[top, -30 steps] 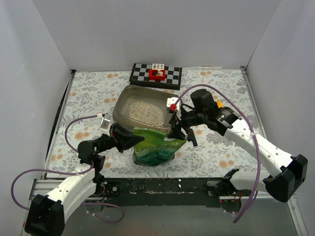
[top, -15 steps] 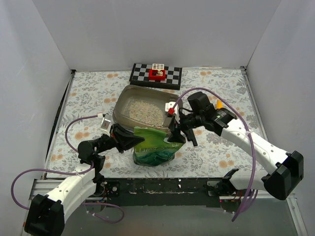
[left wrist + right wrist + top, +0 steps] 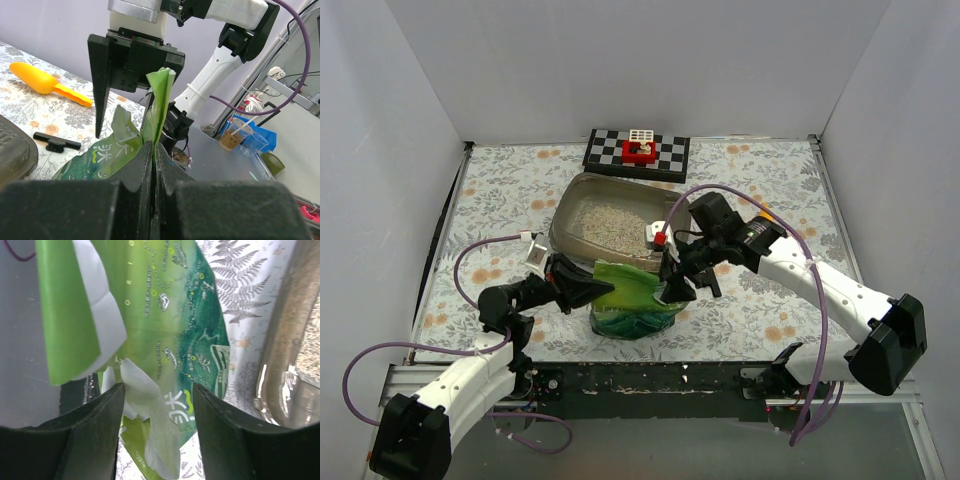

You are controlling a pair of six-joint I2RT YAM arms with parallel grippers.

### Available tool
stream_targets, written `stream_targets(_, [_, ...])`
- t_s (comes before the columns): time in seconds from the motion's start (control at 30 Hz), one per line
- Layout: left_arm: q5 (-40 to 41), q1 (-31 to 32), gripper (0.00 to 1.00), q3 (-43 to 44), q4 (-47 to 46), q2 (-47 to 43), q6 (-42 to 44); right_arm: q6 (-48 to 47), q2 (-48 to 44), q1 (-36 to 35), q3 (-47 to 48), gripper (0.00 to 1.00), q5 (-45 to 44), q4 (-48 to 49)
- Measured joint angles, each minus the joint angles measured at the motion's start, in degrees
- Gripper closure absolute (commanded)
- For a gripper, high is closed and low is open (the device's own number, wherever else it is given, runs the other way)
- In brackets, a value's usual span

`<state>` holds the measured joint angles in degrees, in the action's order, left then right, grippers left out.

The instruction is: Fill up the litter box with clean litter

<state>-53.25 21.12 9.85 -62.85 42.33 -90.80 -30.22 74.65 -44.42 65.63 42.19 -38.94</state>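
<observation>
The grey-brown litter box (image 3: 569, 211) sits mid-table and holds pale clean litter (image 3: 608, 226); its rim shows in the right wrist view (image 3: 285, 360). A glossy green bag (image 3: 635, 305) stands just in front of it. My left gripper (image 3: 595, 288) is shut on the bag's top left edge (image 3: 159, 107). My right gripper (image 3: 678, 283) is open, jaws spread on either side of the bag's torn top right corner (image 3: 150, 405), not closed on it.
A black-and-white checkered board (image 3: 636, 153) with a red-and-white toy lies at the back. A yellow-orange scoop (image 3: 42, 81) and a small black T-shaped piece (image 3: 56, 142) lie on the floral cloth right of the bag.
My right gripper has moved toward the near edge, down onto the bag's right corner. The bag's top has sagged slightly. The left gripper holds still.
</observation>
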Motion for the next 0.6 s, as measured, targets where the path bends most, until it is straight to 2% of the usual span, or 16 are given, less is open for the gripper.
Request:
stream_targets(0.03, [-0.2, 0.0, 1.00, 0.0, 0.0, 0.0, 0.0, -0.2, 0.2, -0.3, 0.1, 0.52, 0.2, -0.5])
stream_targets(0.13, [-0.2, 0.0, 1.00, 0.0, 0.0, 0.0, 0.4, -0.7, 0.3, -0.9, 0.3, 0.98, 1.3, -1.9])
stream_targets(0.4, [-0.1, 0.0, 1.00, 0.0, -0.1, 0.3, 1.0, -1.1, 0.4, -1.1, 0.3, 0.99, 2.3, -3.7])
stream_targets(0.5, [0.3, 0.0, 1.00, 0.0, -0.1, 0.4, 1.1, 1.4, -0.4, -1.1, 0.3, 0.99, -1.0, -1.9])
stream_targets(0.6, [0.7, -0.1, 1.00, 0.6, -0.2, 0.9, 1.3, 5.2, -2.8, -1.5, 0.3, 0.99, -8.0, 1.0])
